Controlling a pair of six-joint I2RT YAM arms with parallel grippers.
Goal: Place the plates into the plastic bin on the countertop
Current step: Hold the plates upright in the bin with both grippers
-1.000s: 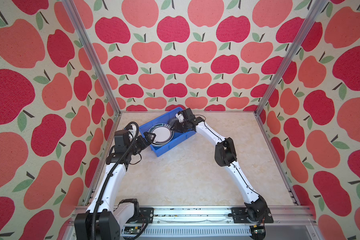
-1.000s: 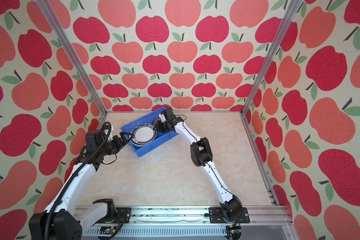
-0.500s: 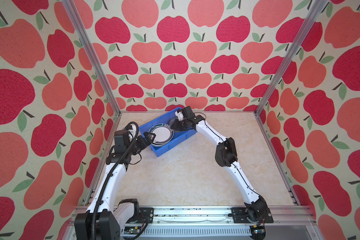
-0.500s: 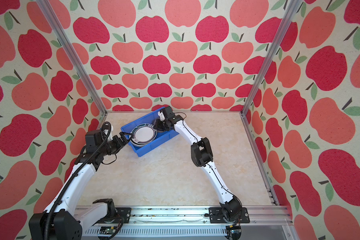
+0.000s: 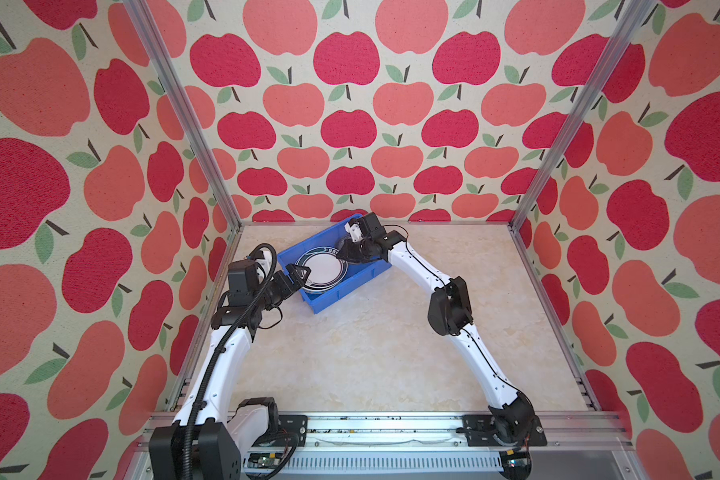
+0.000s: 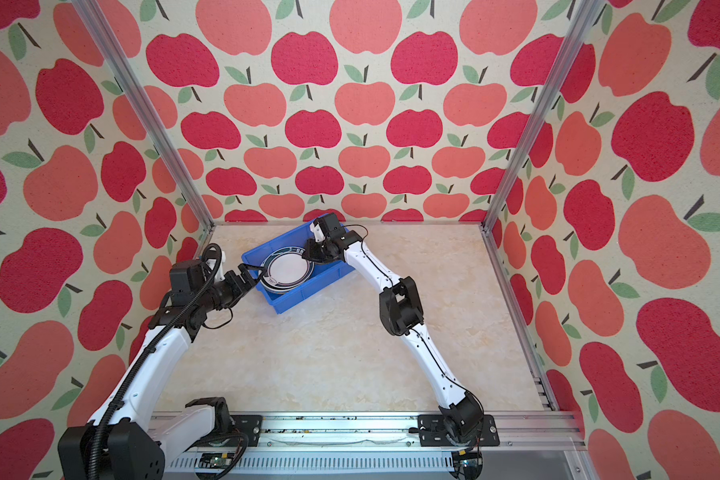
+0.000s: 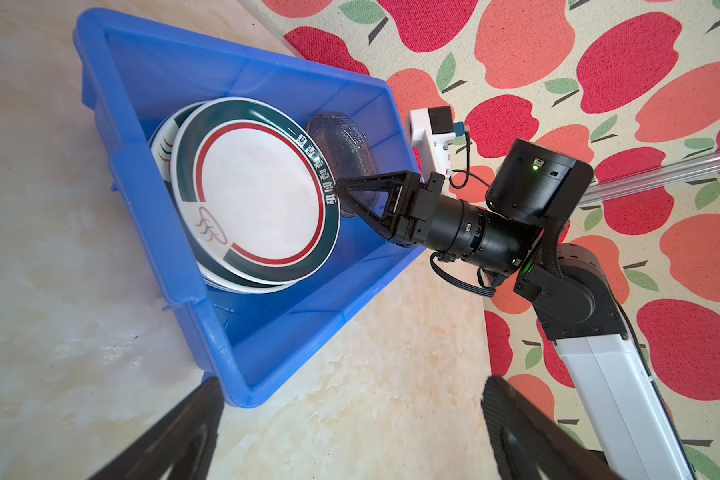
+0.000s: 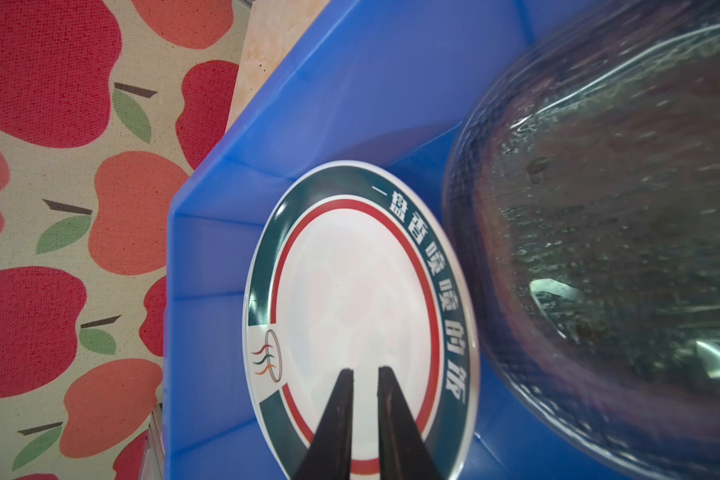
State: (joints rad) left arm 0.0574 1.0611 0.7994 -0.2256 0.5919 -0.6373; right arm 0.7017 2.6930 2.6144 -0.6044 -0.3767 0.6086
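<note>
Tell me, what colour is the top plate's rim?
Plate rim: dark green, red inner ring; left wrist view.

The jaws of the right gripper [image 8: 365,370] are drawn closer together than a second before. Only a slim gap is left between its black fingers [image 8: 337,415], and nothing is seen in it. In both top views its wrist is shifted slightly left and toward the far wall, over the round white plate with a dark green rim [image 5: 323,268] in the bright blue rectangular plastic bin [image 5: 333,299].

Top pair overhead; wrist views close (sharing bin [image 7: 287,324]).
</note>
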